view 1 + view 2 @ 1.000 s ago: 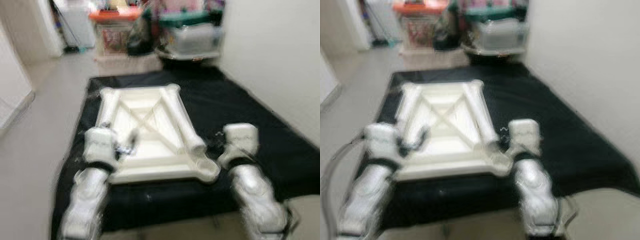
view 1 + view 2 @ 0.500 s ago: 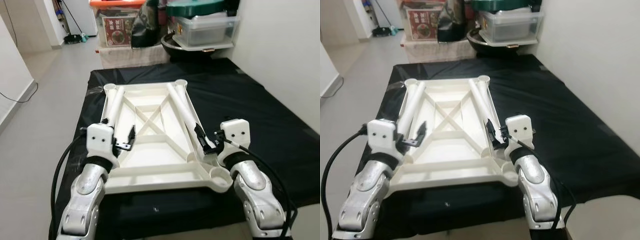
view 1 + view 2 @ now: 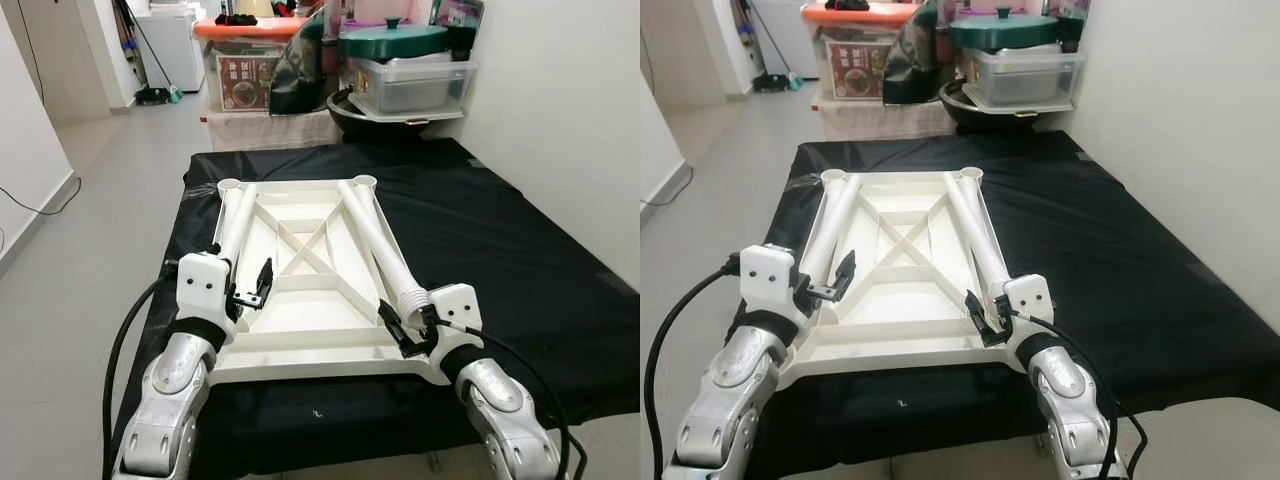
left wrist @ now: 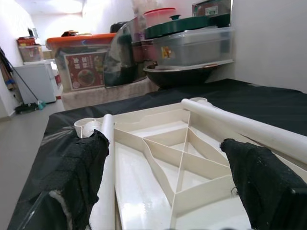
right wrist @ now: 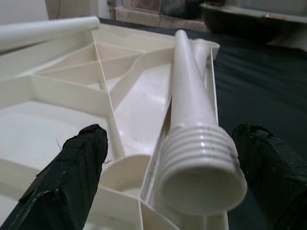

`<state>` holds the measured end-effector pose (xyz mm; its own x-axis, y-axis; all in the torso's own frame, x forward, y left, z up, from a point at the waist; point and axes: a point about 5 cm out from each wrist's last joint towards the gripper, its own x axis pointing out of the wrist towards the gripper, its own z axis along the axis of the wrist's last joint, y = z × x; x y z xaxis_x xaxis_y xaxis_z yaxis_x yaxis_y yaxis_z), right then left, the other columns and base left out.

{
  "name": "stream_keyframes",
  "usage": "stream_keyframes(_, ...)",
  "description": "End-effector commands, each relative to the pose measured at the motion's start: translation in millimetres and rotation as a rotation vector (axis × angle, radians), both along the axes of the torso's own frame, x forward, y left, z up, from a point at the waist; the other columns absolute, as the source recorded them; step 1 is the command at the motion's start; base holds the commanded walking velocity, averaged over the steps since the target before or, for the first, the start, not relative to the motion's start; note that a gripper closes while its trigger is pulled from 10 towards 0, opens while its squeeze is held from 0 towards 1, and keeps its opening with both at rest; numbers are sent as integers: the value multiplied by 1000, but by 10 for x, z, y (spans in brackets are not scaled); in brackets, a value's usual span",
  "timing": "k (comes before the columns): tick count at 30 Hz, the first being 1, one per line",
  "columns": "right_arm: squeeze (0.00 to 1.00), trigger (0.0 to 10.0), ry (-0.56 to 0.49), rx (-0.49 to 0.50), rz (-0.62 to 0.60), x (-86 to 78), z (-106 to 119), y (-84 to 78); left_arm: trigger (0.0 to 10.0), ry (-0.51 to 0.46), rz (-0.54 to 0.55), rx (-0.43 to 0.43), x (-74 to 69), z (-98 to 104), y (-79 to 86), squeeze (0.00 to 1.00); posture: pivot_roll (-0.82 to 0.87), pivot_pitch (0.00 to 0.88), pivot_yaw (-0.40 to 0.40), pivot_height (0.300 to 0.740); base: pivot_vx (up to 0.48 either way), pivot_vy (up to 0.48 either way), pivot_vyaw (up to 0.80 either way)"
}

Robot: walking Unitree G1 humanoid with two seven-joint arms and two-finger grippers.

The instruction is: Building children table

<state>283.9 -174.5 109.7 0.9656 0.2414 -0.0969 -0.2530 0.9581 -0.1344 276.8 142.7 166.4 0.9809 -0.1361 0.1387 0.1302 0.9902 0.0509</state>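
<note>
I see a room with a pale floor and a white wall on the right side of the frame. A black cloth (image 3: 500, 240) is spread over a raised table. At the top of the frame sit storage boxes (image 3: 405, 80), one with a green lid.

The white table top (image 3: 300, 290) lies upside down in the middle of the black cloth. Two white legs lie on it, not yet standing up. The left leg (image 3: 237, 222) runs along the left edge. The right leg (image 3: 385, 250) runs along the right edge, and its screw end points toward me.

My right claw (image 3: 400, 330) is low in the frame, near the right front corner of the table top. Its fingers are wide open, one on each side of the screw end of the right leg (image 5: 199, 163). It holds nothing yet. My left claw (image 3: 255, 285) hangs over the left part of the table top, just beside the left leg. It is open too, and its hold is empty.

I think my job now is to grab the right leg. To do it well, I should push the right claw a bit forward so the fingers close on the smooth part past the ridges. Then the screw end stays free to go in the round corner hole (image 5: 127, 165). I should squeeze slowly so the round leg does not roll away.
</note>
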Motion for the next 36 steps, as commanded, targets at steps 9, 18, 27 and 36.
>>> stream_keyframes(9,0,10000,-45,2,-36,208,35,-117,10000,-5,1,17,25,-3,0,0,86,0,-36,740,0,0,0)
stream_keyframes(18,0,10000,16,28,-50,300,-139,-121,10000,-5,-5,20,28,-9,-11,0,97,0,-42,740,0,0,0)
stream_keyframes(27,0,10000,51,76,-132,322,-257,-250,10000,-2,-12,20,34,-18,-26,0,95,0,-41,740,0,0,0)
stream_keyframes(36,0,0,67,117,-126,324,-288,-268,10000,5,-20,20,40,-37,-58,0,86,0,-40,740,0,0,0)
